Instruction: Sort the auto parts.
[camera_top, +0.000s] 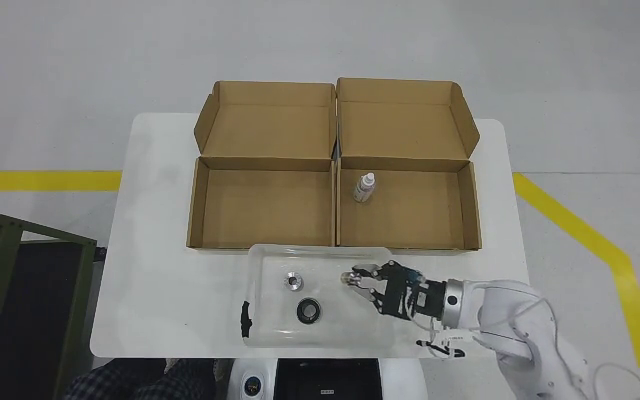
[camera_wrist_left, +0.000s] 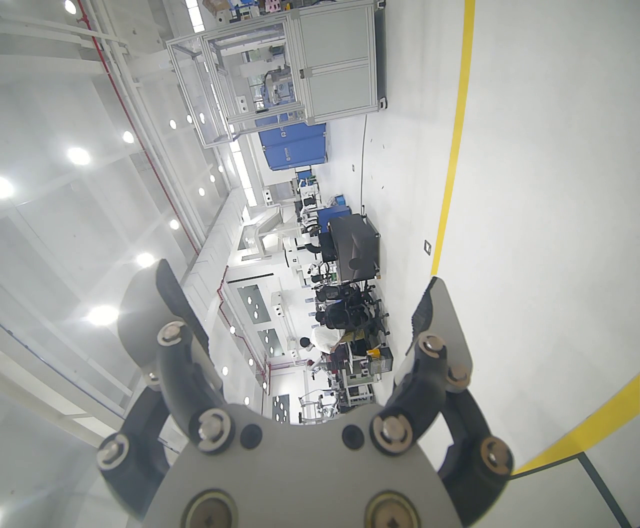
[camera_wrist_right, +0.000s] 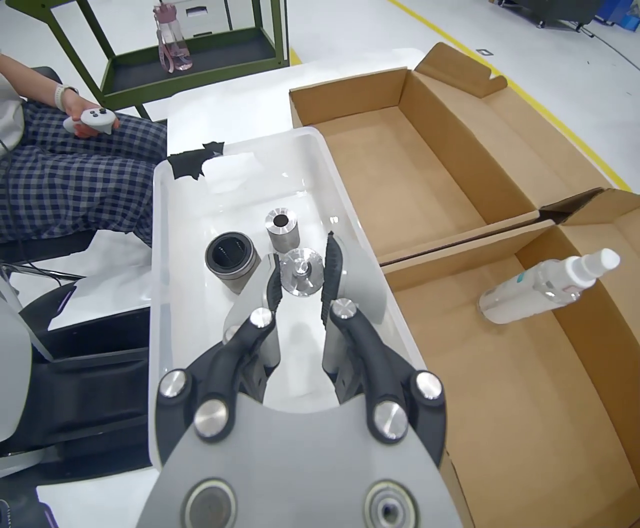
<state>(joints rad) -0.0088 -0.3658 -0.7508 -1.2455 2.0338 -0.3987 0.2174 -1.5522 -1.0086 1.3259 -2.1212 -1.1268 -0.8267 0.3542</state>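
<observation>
A clear plastic tray (camera_top: 262, 262) at the table's front holds a black-ringed bearing (camera_top: 308, 312) and a small silver cylinder (camera_top: 292, 281). In the right wrist view the bearing (camera_wrist_right: 231, 257) and cylinder (camera_wrist_right: 281, 227) stand side by side in the tray (camera_wrist_right: 160, 200). My right gripper (camera_top: 358, 279) is inside the tray's right half, shut on a silver flanged disc (camera_wrist_right: 301, 275) held between its fingers (camera_wrist_right: 331, 270). My left gripper (camera_wrist_left: 299, 274) is open, holds nothing, and points away at the room.
Two open cardboard boxes sit behind the tray: the left box (camera_top: 262, 208) is bare, the right box (camera_top: 420, 215) holds a lying spray bottle (camera_top: 364, 187). Black tape (camera_top: 245, 320) marks the tray's left rim. A green cart (camera_top: 40, 290) stands left of the table.
</observation>
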